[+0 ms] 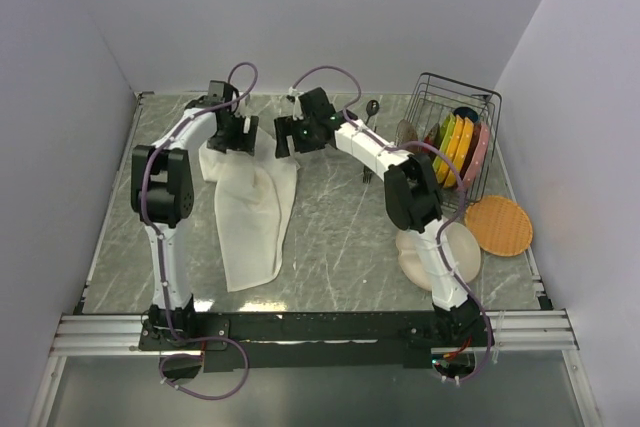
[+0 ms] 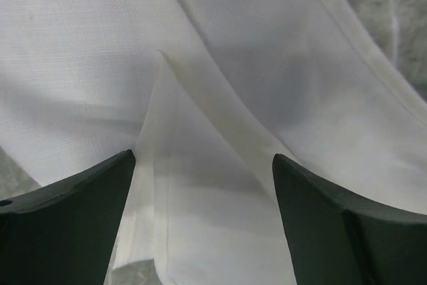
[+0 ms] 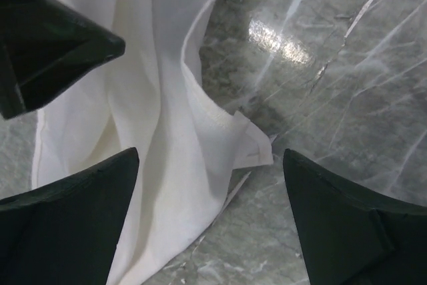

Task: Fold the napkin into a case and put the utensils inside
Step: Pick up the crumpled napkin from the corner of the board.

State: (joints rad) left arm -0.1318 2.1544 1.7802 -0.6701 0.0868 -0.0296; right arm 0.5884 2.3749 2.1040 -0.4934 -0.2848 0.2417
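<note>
Over the far left part of the bench (image 1: 340,247), the left gripper (image 1: 238,133) hangs above the upper end of the napkin (image 1: 250,212), its jaws spread wide with a raised crease of cloth lying loose between them. The napkin lies rumpled in a long, loosely folded shape that runs from under both grippers toward the near edge. Just to its right, the right gripper (image 1: 284,137) hovers over its far right corner, jaws wide and holding nothing. Further right, a dark spoon (image 1: 372,108) and a fork (image 1: 366,175) lie on the bench beside the right arm, apart from the cloth.
</note>
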